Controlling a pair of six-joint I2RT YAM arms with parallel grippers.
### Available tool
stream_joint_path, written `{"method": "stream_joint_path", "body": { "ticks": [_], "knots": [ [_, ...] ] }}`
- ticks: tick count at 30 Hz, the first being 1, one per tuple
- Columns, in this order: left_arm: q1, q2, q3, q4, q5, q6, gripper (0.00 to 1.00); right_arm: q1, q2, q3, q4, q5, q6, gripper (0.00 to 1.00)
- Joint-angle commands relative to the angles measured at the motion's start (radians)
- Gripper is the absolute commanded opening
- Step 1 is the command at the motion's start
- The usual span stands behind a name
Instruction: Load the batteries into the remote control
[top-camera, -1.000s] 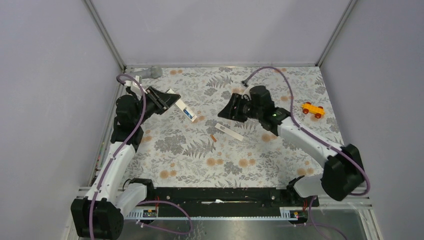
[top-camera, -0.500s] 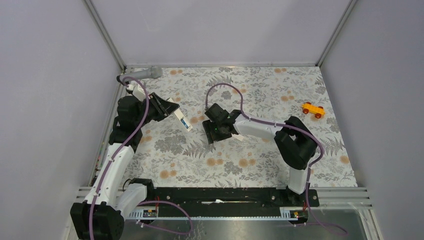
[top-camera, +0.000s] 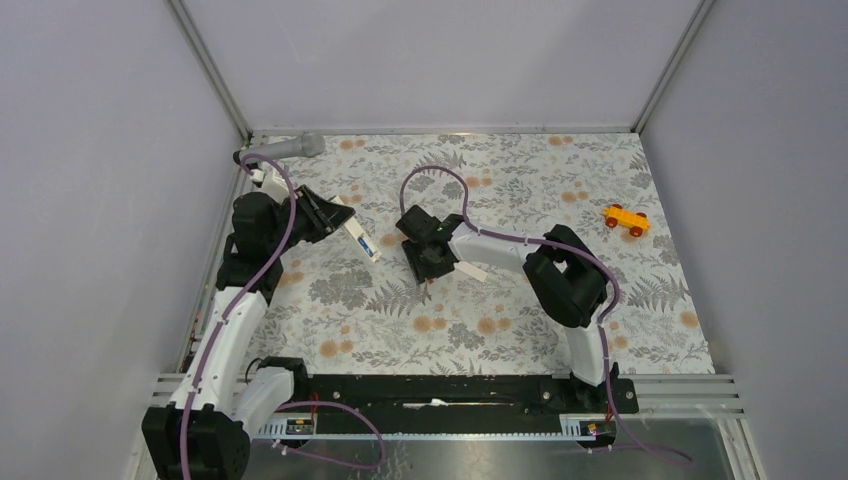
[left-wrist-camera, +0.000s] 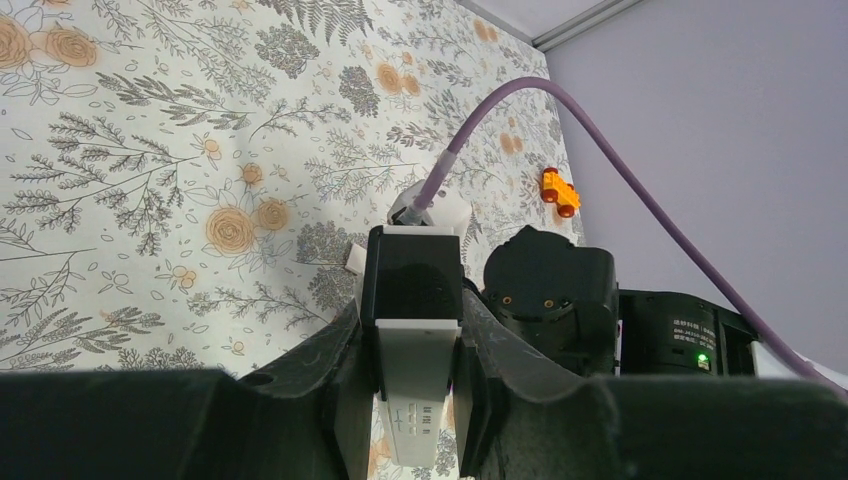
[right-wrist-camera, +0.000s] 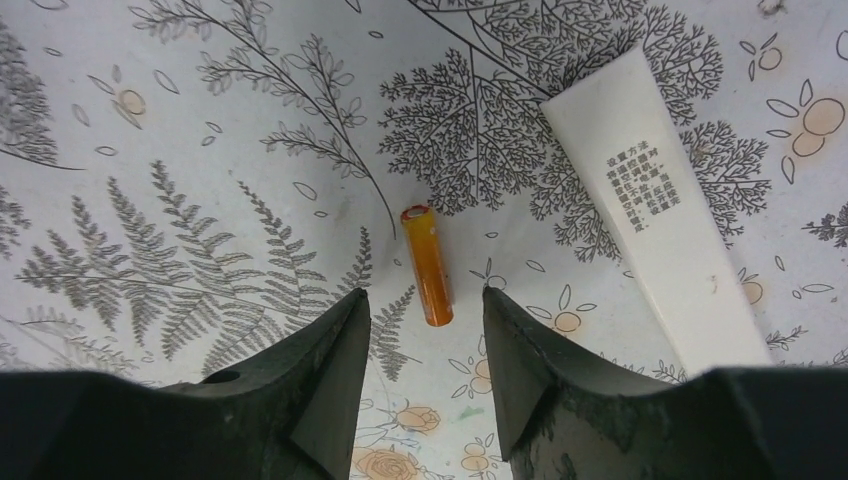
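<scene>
My left gripper (top-camera: 325, 212) is shut on the white remote control (top-camera: 358, 238) and holds it off the table at the left; a small blue patch shows near the remote's far end. In the left wrist view the remote (left-wrist-camera: 415, 375) sits between both fingers of my left gripper (left-wrist-camera: 412, 335), its dark slot end pointing away. My right gripper (top-camera: 424, 268) is open and points down over the orange battery (right-wrist-camera: 427, 265), which lies on the mat just ahead of my right gripper's (right-wrist-camera: 423, 300) fingertips. The white cover (right-wrist-camera: 655, 215) lies right of the battery.
A grey microphone (top-camera: 285, 150) lies at the back left corner. An orange-yellow toy car (top-camera: 625, 219) stands at the right, also in the left wrist view (left-wrist-camera: 558, 192). The right arm's black wrist (left-wrist-camera: 550, 300) is close beyond the remote. Grey walls enclose the floral mat (top-camera: 500, 330).
My right arm came down over the orange battery. My left gripper shifted slightly with the remote in it.
</scene>
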Motion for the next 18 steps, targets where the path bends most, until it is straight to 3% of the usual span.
{"method": "stream_joint_path", "body": {
  "ticks": [1,5,12,18],
  "knots": [
    [0.009,-0.026,-0.001,0.043,-0.01,0.007,0.0,0.014,0.021,0.031,-0.068,0.052,-0.018,0.5],
    [0.011,-0.023,-0.006,0.052,-0.005,0.0,0.0,0.014,0.015,0.016,-0.054,0.051,-0.026,0.38],
    [0.012,-0.021,-0.016,0.067,0.005,-0.01,0.0,0.014,0.04,0.017,-0.003,0.054,-0.06,0.34],
    [0.012,-0.021,-0.021,0.065,0.02,-0.008,0.0,0.014,0.044,0.023,-0.007,0.042,-0.058,0.1]
  ]
}}
